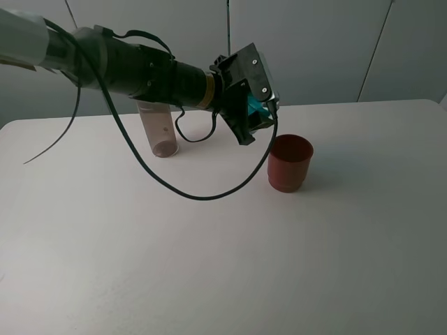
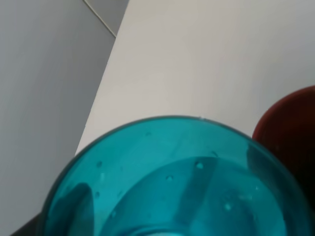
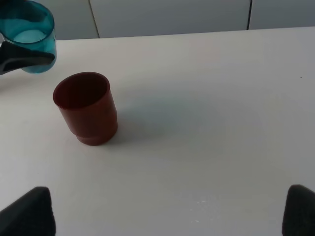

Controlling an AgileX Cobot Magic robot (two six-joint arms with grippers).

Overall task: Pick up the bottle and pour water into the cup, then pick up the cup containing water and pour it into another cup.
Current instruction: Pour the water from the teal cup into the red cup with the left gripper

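Left claw (image 1: pixel 262 115) clenched on the teal cup (image 1: pixel 254 107), fingers on its side wall. The cup is off the table (image 1: pixel 209 279), held just above and beside the rim of the red-brown cup (image 1: pixel 290 164), on that cup's bottle side. No contact between the two cups.

Left wrist view: teal cup (image 2: pixel 172 182) fills most of the frame, droplets on its inner wall, red-brown cup (image 2: pixel 290 132) right next to it. Can't tell the water level.

Red-brown cup is upright on the table with its mouth up.

Bottle (image 1: pixel 162 132) stands upright, well apart from the red-brown cup and partly hidden behind the left arm.

Right claw (image 3: pixel 162 211) is released, with both tips spread wide, nothing between them. It sits well apart from the red-brown cup (image 3: pixel 87 105), on the side away from the teal cup (image 3: pixel 29 37).
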